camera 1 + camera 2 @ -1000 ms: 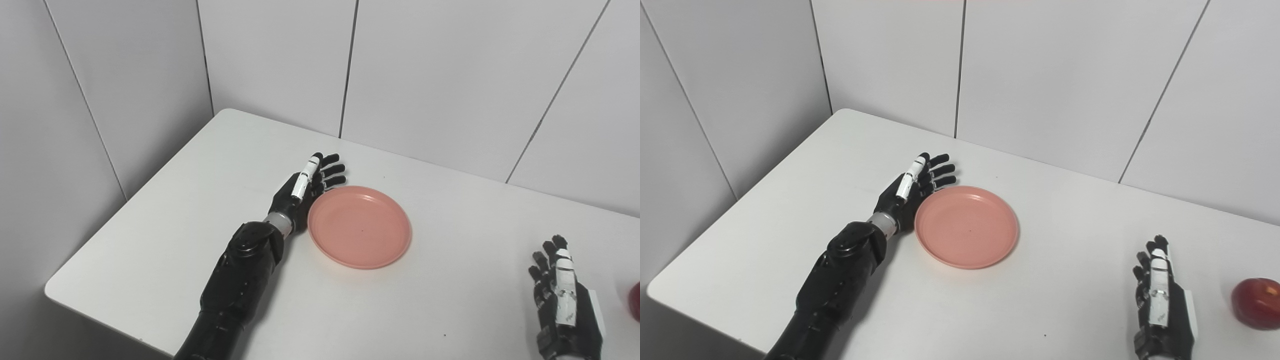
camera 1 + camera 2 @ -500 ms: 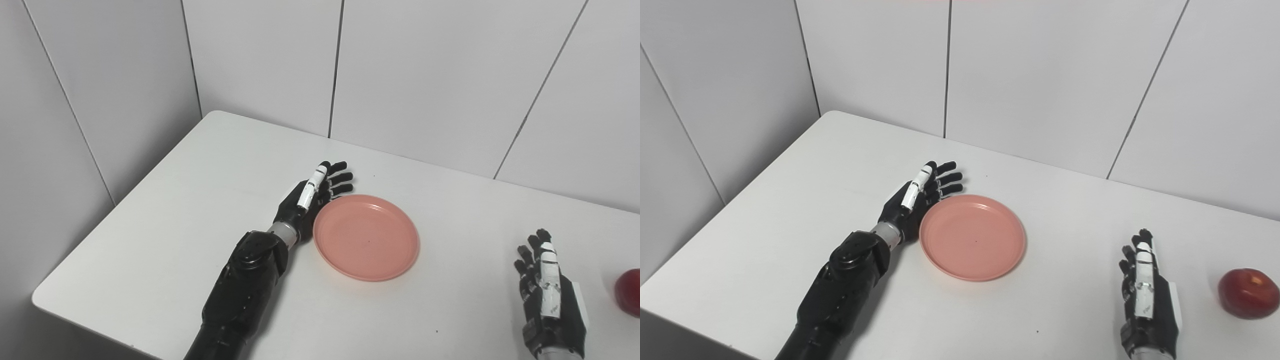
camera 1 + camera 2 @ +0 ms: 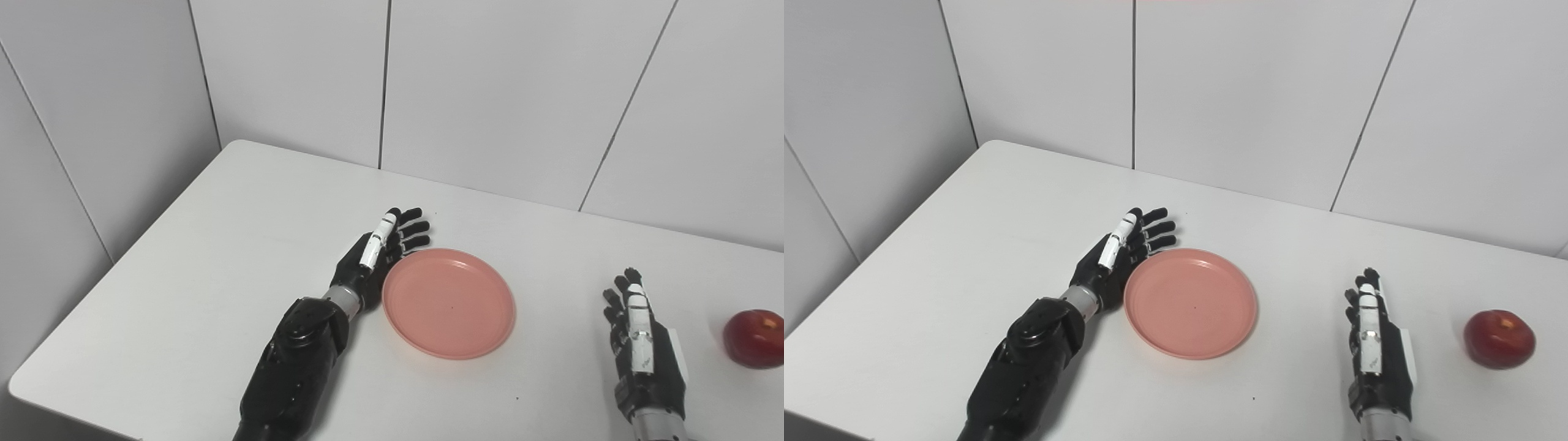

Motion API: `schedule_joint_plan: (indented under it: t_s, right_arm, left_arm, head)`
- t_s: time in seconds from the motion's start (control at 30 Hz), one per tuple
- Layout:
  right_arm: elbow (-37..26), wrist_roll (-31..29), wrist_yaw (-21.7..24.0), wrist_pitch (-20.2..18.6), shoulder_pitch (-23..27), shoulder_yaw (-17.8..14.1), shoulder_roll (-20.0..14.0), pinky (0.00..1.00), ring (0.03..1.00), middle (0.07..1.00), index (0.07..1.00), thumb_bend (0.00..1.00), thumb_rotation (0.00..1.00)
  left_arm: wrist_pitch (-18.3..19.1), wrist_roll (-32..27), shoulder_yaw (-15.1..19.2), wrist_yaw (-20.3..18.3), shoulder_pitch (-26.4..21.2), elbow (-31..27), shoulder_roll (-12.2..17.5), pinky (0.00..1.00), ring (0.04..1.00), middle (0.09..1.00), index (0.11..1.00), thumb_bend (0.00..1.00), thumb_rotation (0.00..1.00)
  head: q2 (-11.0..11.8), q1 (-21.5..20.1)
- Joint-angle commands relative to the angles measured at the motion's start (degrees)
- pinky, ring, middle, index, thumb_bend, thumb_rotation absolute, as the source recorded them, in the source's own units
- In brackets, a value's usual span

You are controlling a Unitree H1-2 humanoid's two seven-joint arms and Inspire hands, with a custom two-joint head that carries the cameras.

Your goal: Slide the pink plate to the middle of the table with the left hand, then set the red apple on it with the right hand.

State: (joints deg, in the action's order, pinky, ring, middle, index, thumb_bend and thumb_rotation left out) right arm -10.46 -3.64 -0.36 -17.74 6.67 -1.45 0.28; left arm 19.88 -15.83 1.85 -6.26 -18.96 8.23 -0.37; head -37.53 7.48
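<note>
Pink plate (image 3: 449, 302) lies flat and empty on the white table (image 3: 214, 257), roughly mid-table, at or a bit right of centre in both head views. Its left rim sits against the palm side of the left hand (image 3: 372, 257); contact looks likely, though a hairline gap can't be ruled out. That hand stands on edge, palm facing the plate, fingers (image 3: 409, 226) straight and slightly fanned, reaching past the plate's far-left rim, thumb not clearly seen. It's set like a paddle, which fits pushing the plate sideways rather than gripping it; nothing is pinched or held. Forearm comes in low from bottom left, in line with a rightward push.

Right hand (image 3: 1375, 349) rests low over the table to the plate's right, well apart from it, on edge with palm facing the plate, fingers (image 3: 1366, 293) extended forward and loosely together, holding nothing. Judgement: it's parked, waiting for its turn, kept out of the plate's path.

Red apple (image 3: 1499, 338) sits upright on the table further right, near the frame edge, apart from the right hand and well apart from the plate. Untouched, not yet on the plate.

Judgement: slide step is still under way, apple step not begun. Next needs the right hand to go right and wrap the apple; round fruit may roll if nudged.

Grey panelled walls (image 3: 490, 92) behind; nothing else is on the table.
</note>
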Motion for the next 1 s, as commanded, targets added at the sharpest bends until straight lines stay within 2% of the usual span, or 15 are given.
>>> schedule_joint_plan:
  t_s: [0.0, 0.37, 0.53, 0.97]
  right_arm:
    - [-1.6, 0.0, 0.0, 2.8, 1.7, 0.3, 0.5, 1.00, 0.948, 0.968, 0.973, 0.24, 1.00]
    - [-2.2, 0.7, -0.5, 1.6, 2.0, 0.6, 1.2, 1.00, 0.954, 0.967, 0.970, 0.24, 1.00]
    - [-2.2, 0.8, -0.5, 2.1, 2.0, 0.8, 1.7, 1.00, 0.953, 0.965, 0.969, 0.24, 1.00]
    - [-2.3, 1.4, -1.4, 0.9, 2.4, 1.3, 2.8, 1.00, 0.950, 0.963, 0.970, 0.28, 1.00]
  left_arm:
    - [2.5, 0.6, -0.8, 0.5, 0.5, -1.5, -0.8, 0.82, 0.848, 0.854, 0.840, 0.32, 1.00]
    - [4.3, 1.1, -3.1, 1.1, 2.3, -5.4, -3.8, 0.84, 0.857, 0.863, 0.848, 0.33, 1.00]
    - [5.0, 0.7, -3.1, 1.4, 2.6, -6.1, -5.4, 0.84, 0.860, 0.866, 0.851, 0.33, 1.00]
    - [6.1, 0.6, -2.4, 1.3, 2.9, -7.4, -5.8, 0.84, 0.854, 0.862, 0.849, 0.34, 1.00]
  head:
    - [-0.1, -0.2]
    - [-1.1, -2.5]
    - [-1.9, -4.2]
    - [-3.2, -7.8]
